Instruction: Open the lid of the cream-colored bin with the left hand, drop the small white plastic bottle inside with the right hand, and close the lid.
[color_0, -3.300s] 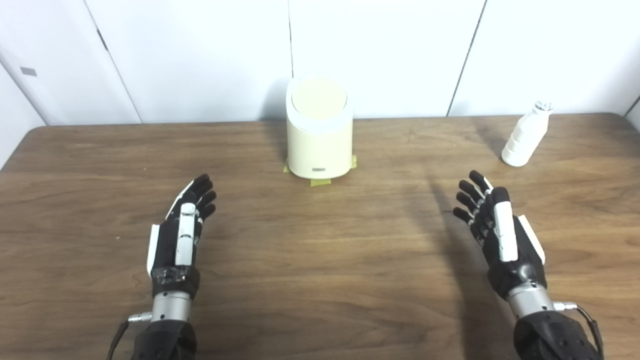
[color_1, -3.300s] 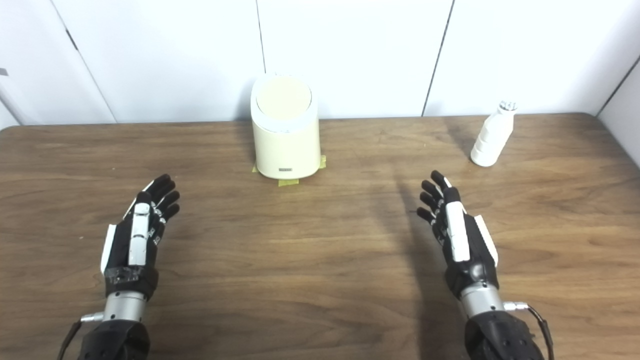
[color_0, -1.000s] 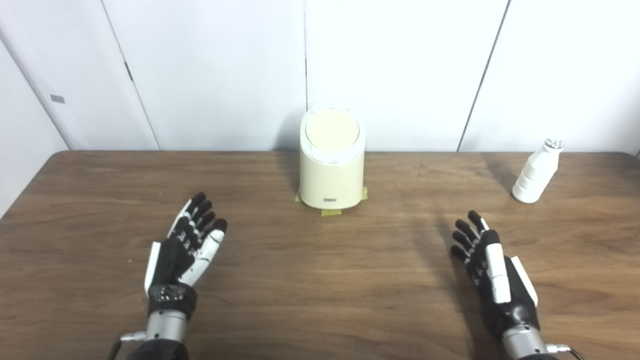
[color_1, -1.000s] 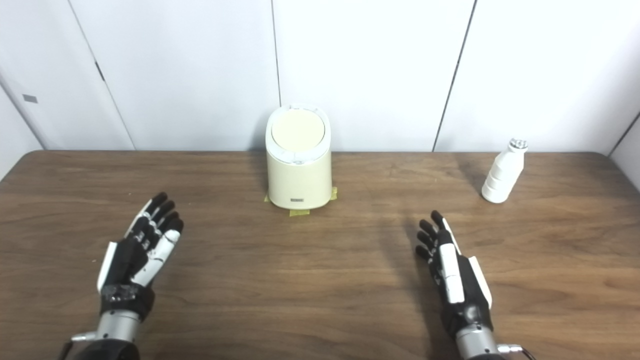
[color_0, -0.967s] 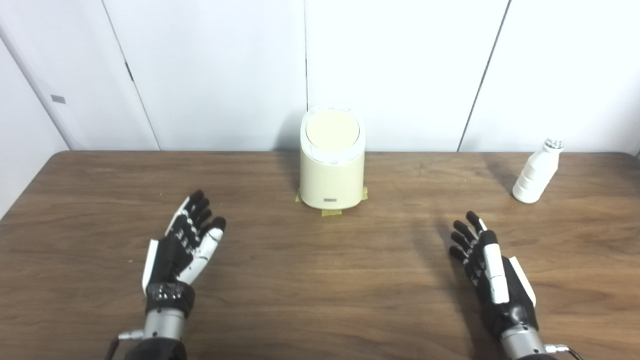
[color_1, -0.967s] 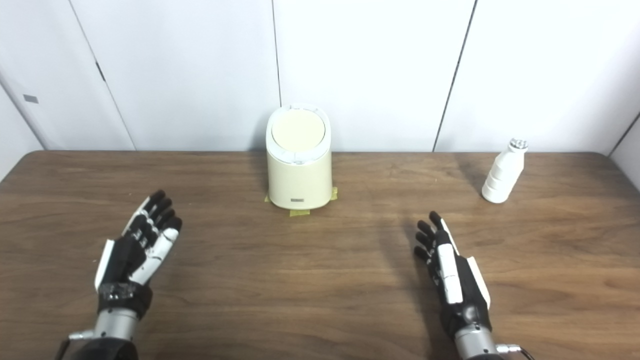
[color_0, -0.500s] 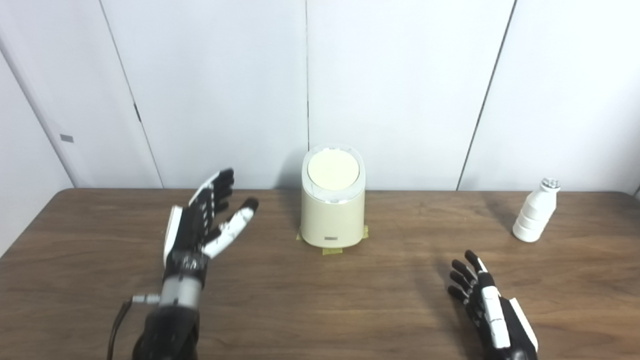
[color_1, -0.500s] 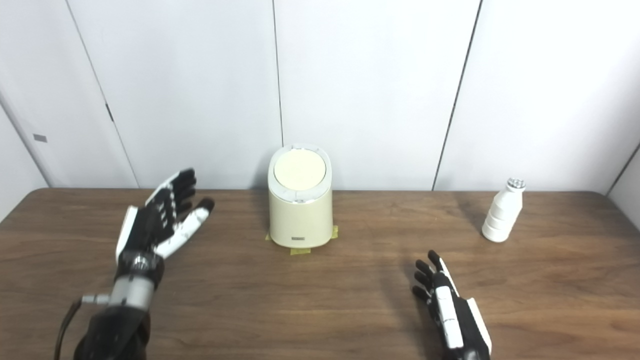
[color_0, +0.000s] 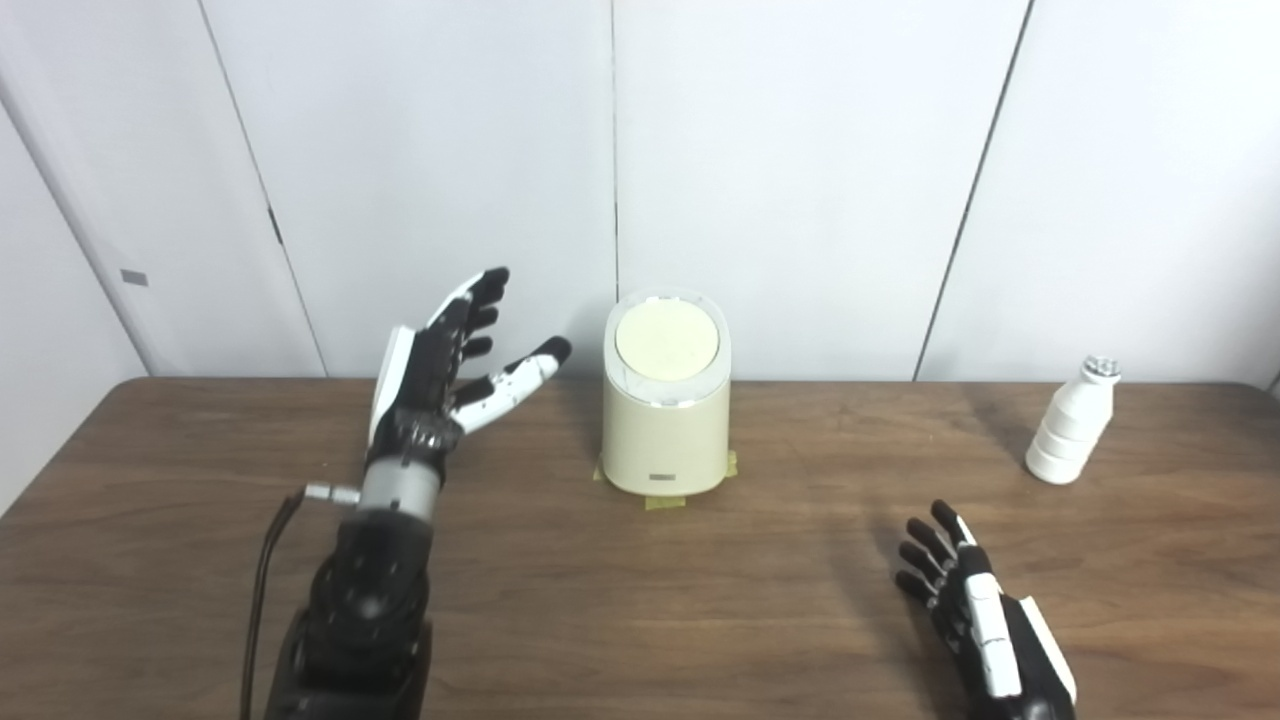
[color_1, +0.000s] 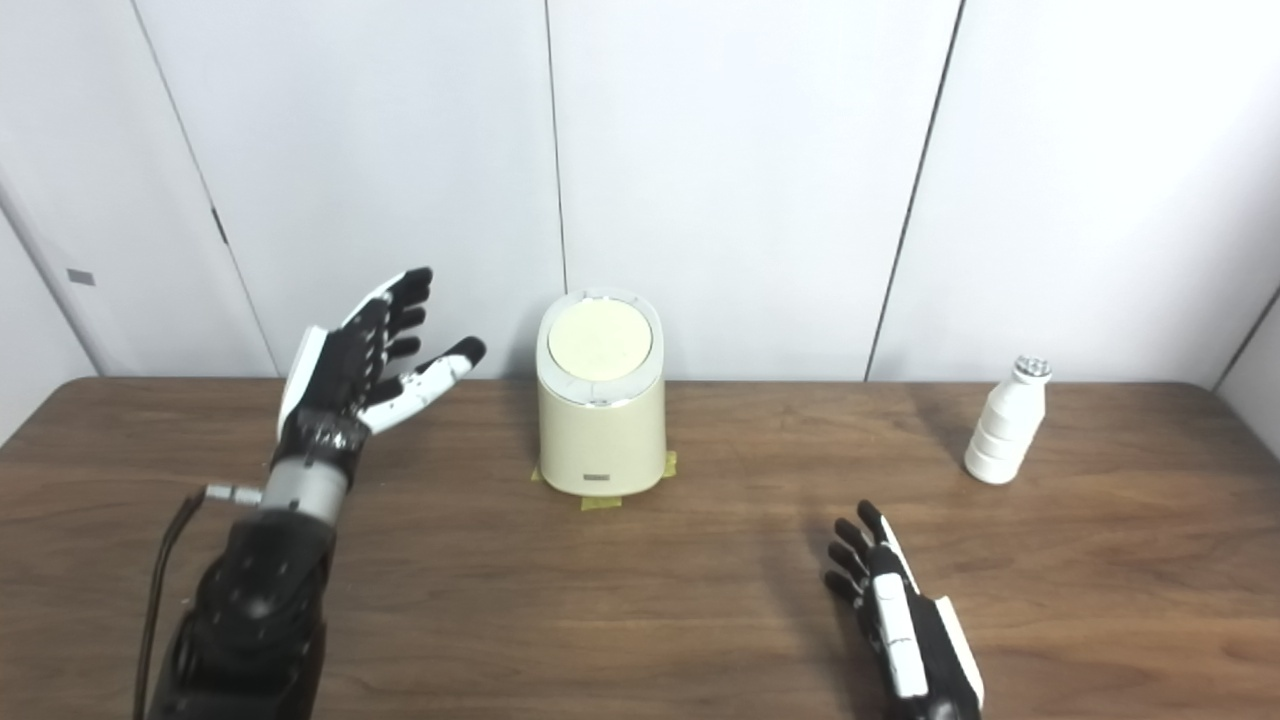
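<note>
White wall panels fill the upper half of the left eye view, and a brown wooden table (color_0: 200, 560) spans the lower half. At centre frame the cream-colored bin (color_0: 664, 420) is seen standing on yellow tape marks (color_0: 662, 504), with its round lid (color_0: 667, 343) closed flat. The left hand (color_0: 440, 375) is raised at centre left, just beside the bin but not touching it; its fingers are spread apart and nothing is held. At the lower right edge the right hand (color_0: 985, 625) is partly cut off by the frame; its fingers are apart and empty. The small white plastic bottle (color_0: 1073, 434) stands upright at the right edge, well apart from both hands.

Across the right eye view the same layout is shown from slightly to one side. The left hand (color_1: 355, 365) is seen at the height of the lid (color_1: 599, 343), with a clear gap to the bin (color_1: 600, 425). The right hand (color_1: 905, 625) is low over the table, and the bottle (color_1: 1003, 434) is untouched.

The step in hand is judged to be the approach to the lid. It is best done by bringing the fingertips over the lid's front edge, where a release appears to be located, and pressing downward gently. Sideways force should be avoided, since the bin could be pushed off its tape marks.
</note>
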